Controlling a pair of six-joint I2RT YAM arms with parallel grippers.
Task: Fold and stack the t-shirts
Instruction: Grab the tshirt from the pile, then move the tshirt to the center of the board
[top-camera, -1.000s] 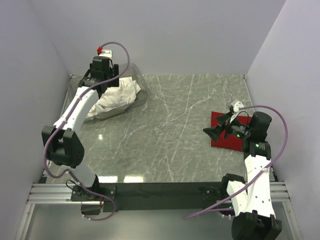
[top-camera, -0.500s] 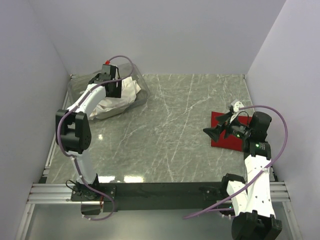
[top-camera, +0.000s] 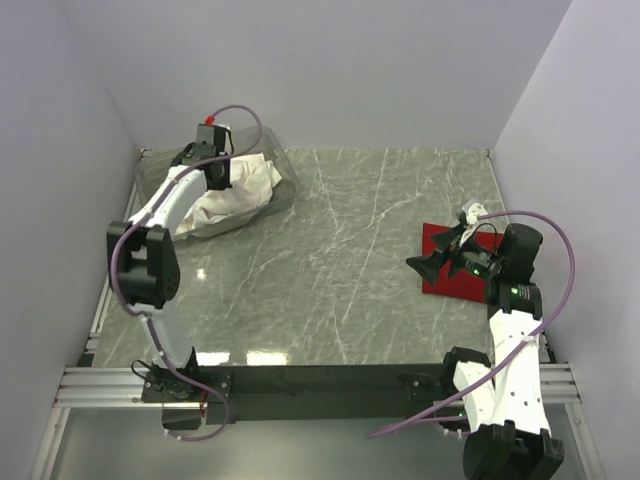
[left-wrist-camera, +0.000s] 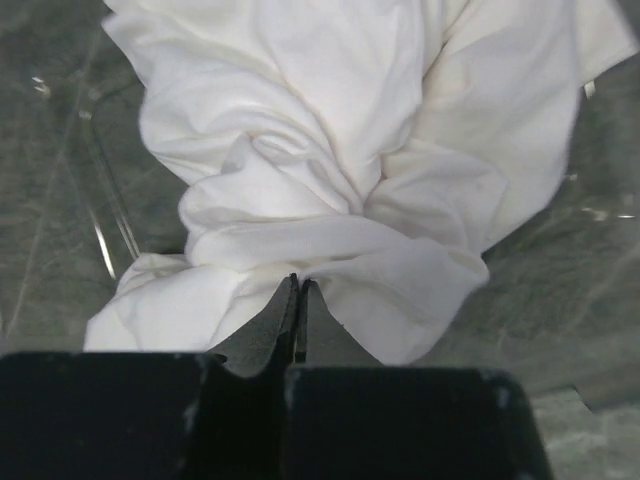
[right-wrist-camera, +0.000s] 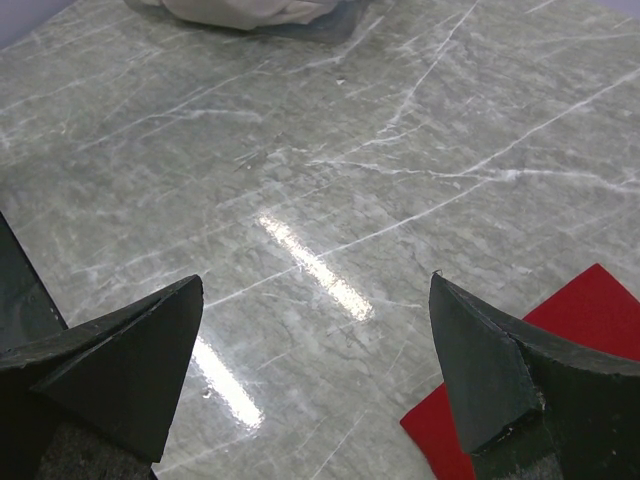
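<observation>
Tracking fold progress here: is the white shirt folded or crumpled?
Crumpled: the white shirt lies bunched in twisted wrinkles inside the clear bin.

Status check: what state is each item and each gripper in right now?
white t-shirt: crumpled, unfolded, inside the bin.
red t-shirt: flat rectangle on the table, looks folded.
clear bin: holds the white t-shirt.
left gripper: shut, tips at a cloth fold; pinch unclear.
right gripper: open, empty, above the table beside the red t-shirt.

Open lane: I see bare tabletop (top-camera: 330, 270) through the middle.
Blocked, 10 o'clock: bin (top-camera: 288, 190) walls around white shirt (top-camera: 245, 188).
</observation>
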